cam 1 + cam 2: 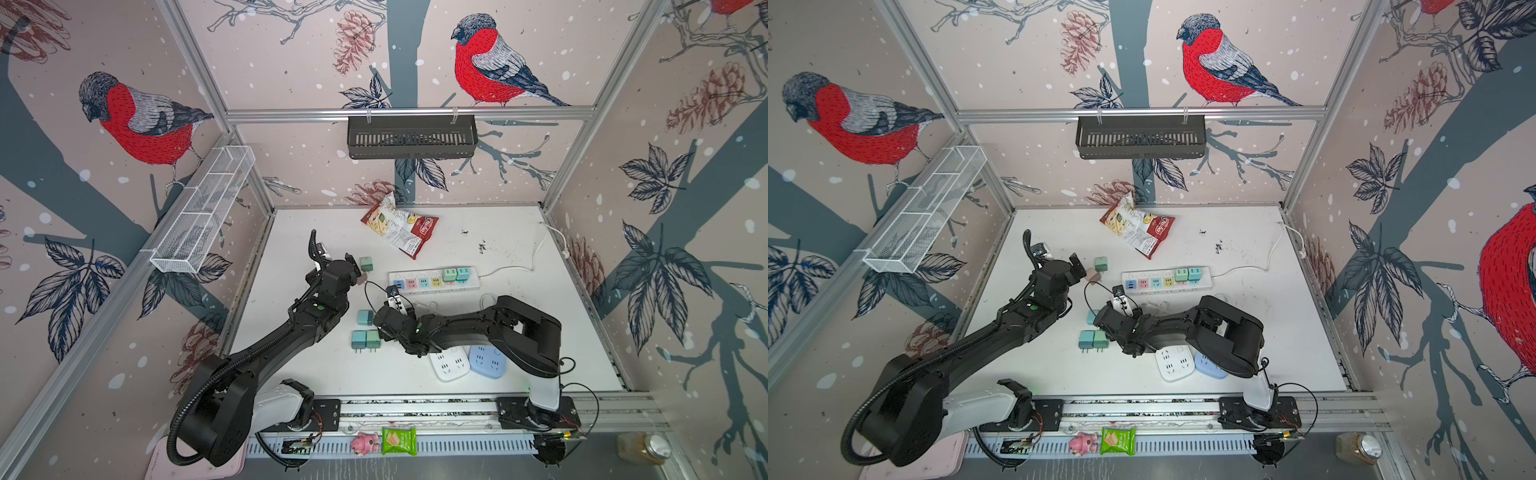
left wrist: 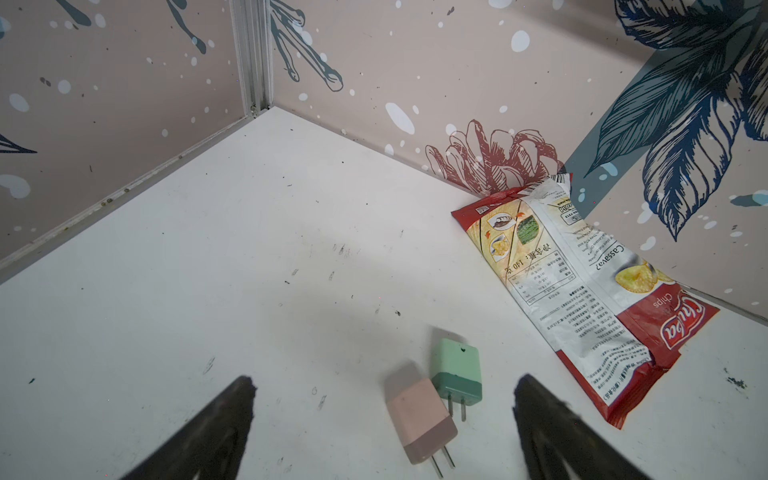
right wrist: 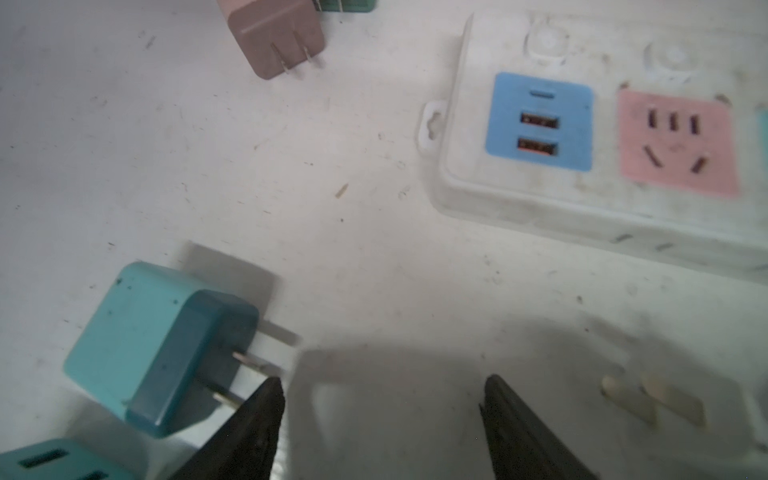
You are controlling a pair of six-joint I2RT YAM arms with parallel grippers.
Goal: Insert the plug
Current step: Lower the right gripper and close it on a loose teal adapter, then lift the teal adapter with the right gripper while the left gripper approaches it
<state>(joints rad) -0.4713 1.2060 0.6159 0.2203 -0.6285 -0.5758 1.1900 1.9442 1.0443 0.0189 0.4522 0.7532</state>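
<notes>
Both grippers are spread wide and empty: left gripper [image 2: 385, 381] near the pink plug [image 2: 419, 415], right gripper [image 3: 383, 381] beside the teal plug [image 1: 364, 317], just below mid-frame in a top view. Its prongs could be clipped by a finger, skidding it away.

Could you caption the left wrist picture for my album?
Open left gripper poised by a pink plug and a green plug, chips bag nearby.
</notes>
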